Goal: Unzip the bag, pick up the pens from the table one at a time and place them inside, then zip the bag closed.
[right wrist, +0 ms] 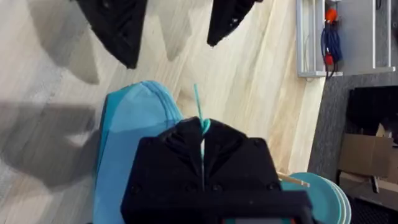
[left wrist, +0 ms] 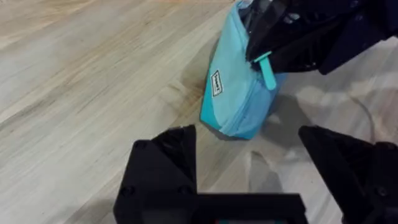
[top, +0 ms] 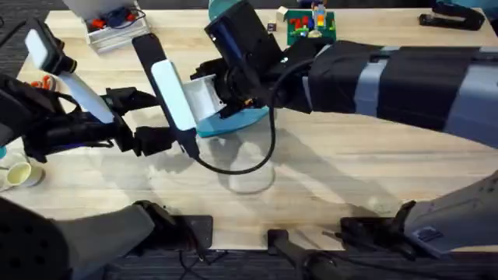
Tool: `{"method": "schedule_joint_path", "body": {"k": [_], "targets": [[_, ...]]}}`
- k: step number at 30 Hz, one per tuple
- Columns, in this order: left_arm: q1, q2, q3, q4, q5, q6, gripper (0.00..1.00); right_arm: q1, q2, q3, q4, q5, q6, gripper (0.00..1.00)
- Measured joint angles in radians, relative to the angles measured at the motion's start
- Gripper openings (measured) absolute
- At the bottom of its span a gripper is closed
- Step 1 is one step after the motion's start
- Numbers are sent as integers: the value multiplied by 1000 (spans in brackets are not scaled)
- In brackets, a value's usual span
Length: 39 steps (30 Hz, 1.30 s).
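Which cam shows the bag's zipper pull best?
Left wrist: the teal zipper pull hangs clear against the bag, under the right hand. Right wrist shows it edge-on, pinched in that hand. Overhead: arms cover it.

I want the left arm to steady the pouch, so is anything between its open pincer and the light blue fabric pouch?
Nothing visible. In the left wrist view only bare wooden table lies between the open left pincer and the near end of the light blue fabric pouch. The right pincer is shut on the teal zipper pull, at the pouch's top.

The light blue bag lies on the wooden table, teal zipper pull raised.
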Motion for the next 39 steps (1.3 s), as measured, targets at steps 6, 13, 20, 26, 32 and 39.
{"method": "schedule_joint_path", "body": {"k": [6, 13, 20, 26, 32, 39], "targets": [[-1, 41, 0, 45, 16, 26, 994, 0, 0, 0, 0, 0, 0, 31], [-78, 83, 0, 86, 12, 129, 994, -5, 0, 0, 0, -1, 0, 30], [-198, 168, 0, 166, 12, 156, 993, -5, 0, 0, 0, -1, 0, 30], [-315, 281, 0, 266, 47, 161, 994, -5, 0, 0, 0, 0, 0, 31], [-315, 281, 0, 277, 97, 161, 861, -5, 0, 0, 0, 0, 0, 30], [-315, 281, 0, 281, 106, 168, 49, -7, 0, 0, 2, -8, 0, 31]]}}
